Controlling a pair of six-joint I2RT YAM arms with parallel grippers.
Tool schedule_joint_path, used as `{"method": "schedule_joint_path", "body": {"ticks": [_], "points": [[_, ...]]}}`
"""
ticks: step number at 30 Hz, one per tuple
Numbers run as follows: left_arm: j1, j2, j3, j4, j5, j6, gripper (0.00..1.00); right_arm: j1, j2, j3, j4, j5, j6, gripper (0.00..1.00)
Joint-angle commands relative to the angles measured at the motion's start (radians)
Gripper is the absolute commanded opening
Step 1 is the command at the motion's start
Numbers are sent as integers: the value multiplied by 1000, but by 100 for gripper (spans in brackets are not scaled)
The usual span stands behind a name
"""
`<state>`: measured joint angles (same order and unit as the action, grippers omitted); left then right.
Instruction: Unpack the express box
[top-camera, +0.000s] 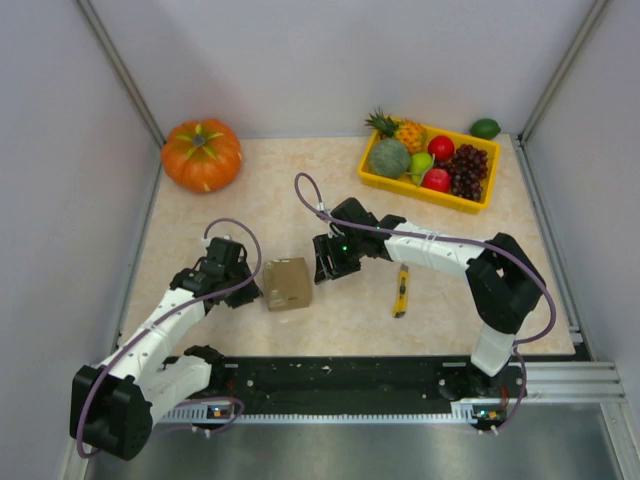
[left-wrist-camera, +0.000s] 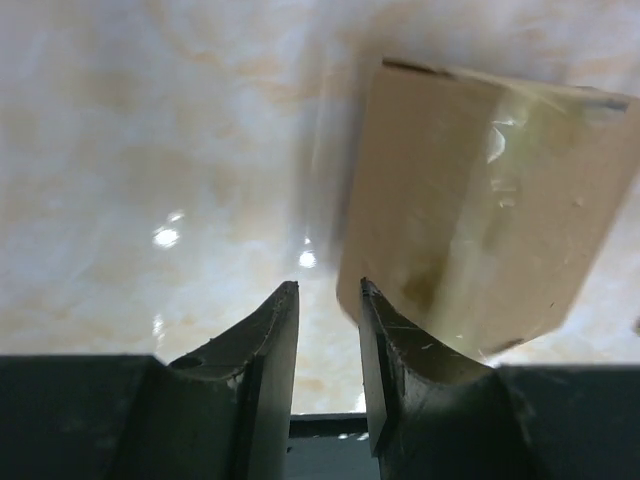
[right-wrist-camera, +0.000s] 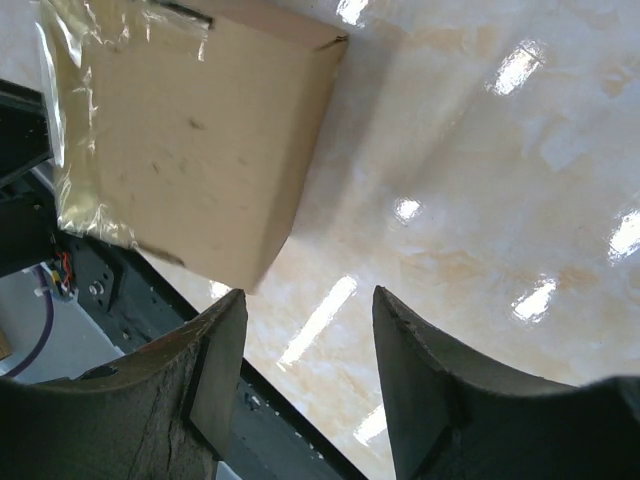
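Observation:
The express box is a small brown cardboard carton sealed with clear tape, standing on the table between both arms. In the left wrist view the box sits up and to the right of my left gripper, whose jaws are slightly apart with nothing between them. In the right wrist view the box lies at the upper left, just beyond my right gripper, which is open and empty. From above, the left gripper is just left of the box and the right gripper just right of it.
A yellow utility knife lies on the table right of the box. An orange pumpkin sits at the back left. A yellow fruit tray stands at the back right, with a green lime behind it. White walls enclose the table.

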<state>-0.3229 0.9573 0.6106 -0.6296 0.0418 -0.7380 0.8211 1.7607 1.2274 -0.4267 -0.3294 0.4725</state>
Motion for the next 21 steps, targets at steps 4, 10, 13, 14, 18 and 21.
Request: {"method": "schedule_joint_path", "body": {"ticks": [4, 10, 13, 14, 18, 21], "points": [[4, -14, 12, -148, -180, -31, 38, 15, -55, 24, 39, 41, 3, 53], [4, -34, 47, -163, -214, -32, 39, 16, -58, 26, 39, 61, -2, 54], [4, -60, 64, -131, -220, -21, 43, 24, -64, 26, 39, 76, -11, 54], [4, -72, 66, -119, -214, -18, 47, 27, -63, 24, 39, 79, -12, 54], [4, -84, 49, -12, -136, 6, 56, 50, -70, 27, 40, 102, -60, 54], [4, -60, 23, 85, -47, 17, 60, 73, -73, 27, 42, 116, -90, 54]]}}
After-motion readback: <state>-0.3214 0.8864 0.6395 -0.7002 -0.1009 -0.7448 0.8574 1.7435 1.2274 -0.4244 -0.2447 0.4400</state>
